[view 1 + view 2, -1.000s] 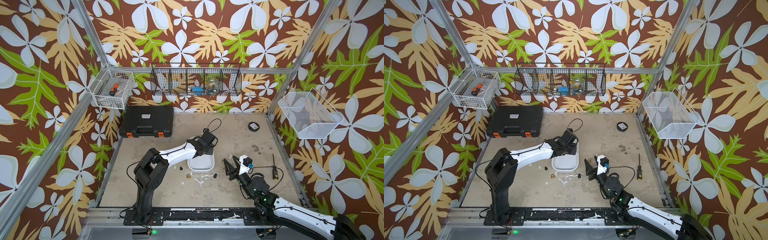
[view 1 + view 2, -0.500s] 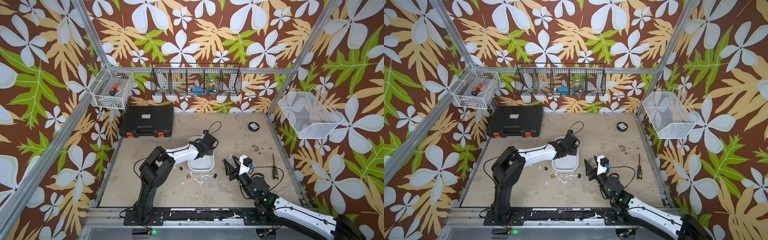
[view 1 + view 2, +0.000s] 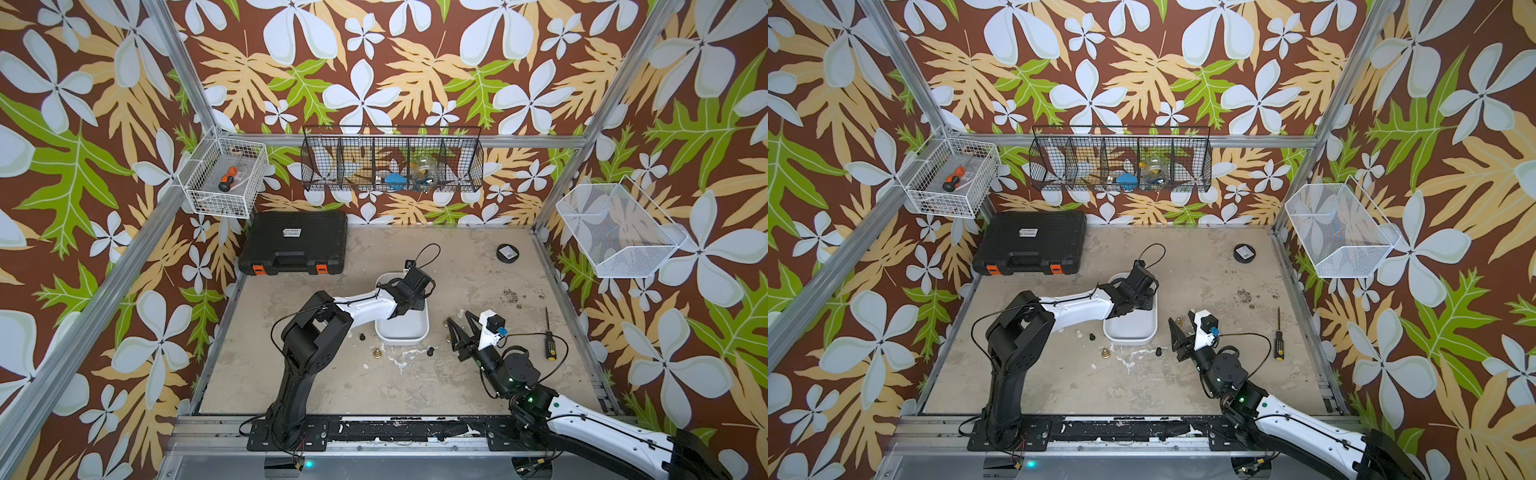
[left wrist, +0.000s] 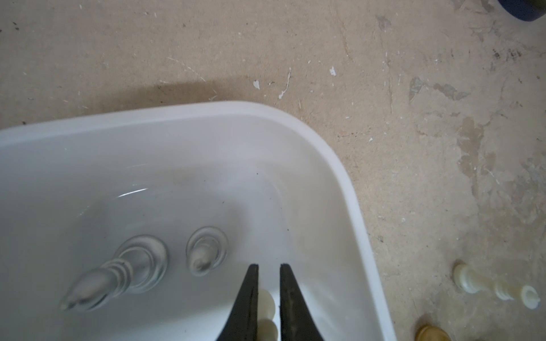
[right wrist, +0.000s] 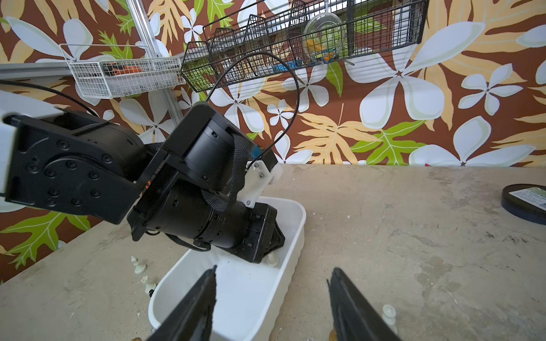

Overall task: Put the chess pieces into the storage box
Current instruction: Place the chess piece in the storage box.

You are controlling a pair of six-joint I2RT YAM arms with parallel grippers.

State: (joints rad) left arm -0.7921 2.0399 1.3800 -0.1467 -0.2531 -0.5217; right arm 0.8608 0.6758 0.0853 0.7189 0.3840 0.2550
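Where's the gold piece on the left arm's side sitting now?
In both top views the gold piece stands on the table off the near left corner of the storage box, a black piece close by.

Glossy smooth plastic storage box (image 4: 177, 147), rough matt tabletop (image 4: 413, 153)

No word or number can be read anywhere. A small white label sits on the lid of the black case (image 3: 291, 232) at the upper left of the desk in both top views, but its dark print is too small to make out. The round black disc (image 3: 508, 252) toward the upper right of the desk carries a white sticker; in the right wrist view, at the right edge of the frame, that sticker (image 5: 531, 196) shows only blurred lines and a greenish patch.
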